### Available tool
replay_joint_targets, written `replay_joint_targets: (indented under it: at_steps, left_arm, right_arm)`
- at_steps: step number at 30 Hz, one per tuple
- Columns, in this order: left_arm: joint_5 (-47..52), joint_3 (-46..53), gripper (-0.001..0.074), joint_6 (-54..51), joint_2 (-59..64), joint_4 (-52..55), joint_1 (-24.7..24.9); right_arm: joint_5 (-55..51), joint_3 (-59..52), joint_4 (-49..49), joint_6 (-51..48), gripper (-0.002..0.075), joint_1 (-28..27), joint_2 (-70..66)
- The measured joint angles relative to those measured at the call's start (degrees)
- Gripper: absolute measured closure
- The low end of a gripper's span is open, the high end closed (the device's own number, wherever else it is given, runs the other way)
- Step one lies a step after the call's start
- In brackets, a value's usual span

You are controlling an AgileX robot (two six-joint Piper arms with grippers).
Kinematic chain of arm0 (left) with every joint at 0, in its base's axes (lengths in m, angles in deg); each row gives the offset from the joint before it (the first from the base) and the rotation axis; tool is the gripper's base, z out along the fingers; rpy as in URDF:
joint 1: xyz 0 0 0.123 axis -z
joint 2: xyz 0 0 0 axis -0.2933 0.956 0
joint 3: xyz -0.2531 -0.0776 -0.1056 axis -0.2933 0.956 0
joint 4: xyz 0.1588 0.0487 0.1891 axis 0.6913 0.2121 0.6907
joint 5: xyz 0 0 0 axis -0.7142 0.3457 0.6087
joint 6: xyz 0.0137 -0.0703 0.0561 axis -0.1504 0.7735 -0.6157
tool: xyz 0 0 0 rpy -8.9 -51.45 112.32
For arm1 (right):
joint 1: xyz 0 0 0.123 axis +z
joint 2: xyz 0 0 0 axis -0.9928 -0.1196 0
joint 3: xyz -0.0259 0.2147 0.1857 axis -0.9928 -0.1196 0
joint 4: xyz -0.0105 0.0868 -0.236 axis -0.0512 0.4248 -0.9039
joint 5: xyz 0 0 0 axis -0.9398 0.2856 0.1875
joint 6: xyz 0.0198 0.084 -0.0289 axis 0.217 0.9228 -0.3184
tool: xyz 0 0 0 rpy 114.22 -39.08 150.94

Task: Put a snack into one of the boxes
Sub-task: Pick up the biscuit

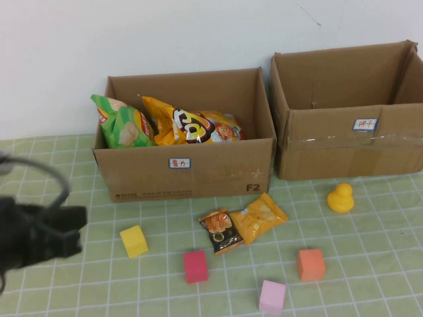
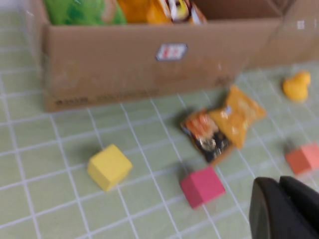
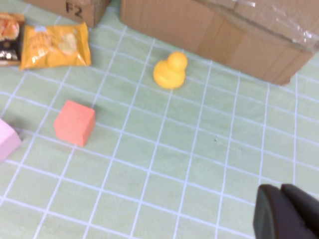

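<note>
Two snack packs lie on the green cloth in front of the left box: an orange pack [image 1: 262, 216] [image 2: 237, 115] [image 3: 55, 46] and a dark pack [image 1: 220, 231] [image 2: 205, 136] [image 3: 9, 37]. The left box [image 1: 185, 170] [image 2: 149, 59] holds a green bag [image 1: 122, 122] and yellow bags [image 1: 188, 124]. The right box [image 1: 350, 142] [image 3: 224, 35] looks empty. My left gripper [image 1: 73, 228] [image 2: 279, 206] is shut and empty at the table's left, away from the packs. My right gripper [image 3: 281, 211] is shut and empty; it does not show in the high view.
Blocks lie on the cloth: yellow [image 1: 134, 240] [image 2: 109, 167], red [image 1: 195, 266] [image 2: 202, 185], orange [image 1: 310, 264] [image 3: 74, 122], pink [image 1: 272, 296] [image 3: 7, 142]. A yellow duck [image 1: 340, 198] [image 3: 170, 70] sits before the right box.
</note>
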Motion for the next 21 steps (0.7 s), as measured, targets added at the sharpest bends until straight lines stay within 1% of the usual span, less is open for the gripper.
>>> replay_joint_targets:
  at_steps: [3,6,8,14,16,18,21]
  left_arm:
    - [4.52,-5.28,0.0737,-1.34,7.24,1.32,0.54]
    - [5.43,-9.32,0.0737,-2.01,12.91,2.91,3.94]
    - [4.61,-11.39,0.0737,-1.47,15.69,3.93,7.46]
    - [0.66,-15.57,0.0737,1.57,24.12,7.09,21.70]
    - [-2.02,-16.95,0.0737,5.53,27.46,10.42,26.00]
    - [-4.52,-18.59,0.0737,10.97,30.66,14.97,29.02]
    - [-6.20,-21.77,0.0737,20.06,36.21,24.42,31.74]
  right_arm:
    - [1.60,-0.70,0.00,0.00,0.0727,0.00,0.00]
    - [4.41,-3.01,0.00,0.00,0.0728,0.00,0.00]
    - [5.62,-4.14,0.00,0.00,0.0727,0.00,-0.11]
    - [7.06,-4.63,0.00,0.21,0.0728,0.00,-0.19]
    - [7.35,-4.63,0.00,0.25,0.0728,0.00,-0.33]
    - [7.66,-4.63,0.00,0.64,0.0728,0.00,-0.33]
    - [8.04,-4.63,0.00,1.78,0.0728,0.00,-0.33]
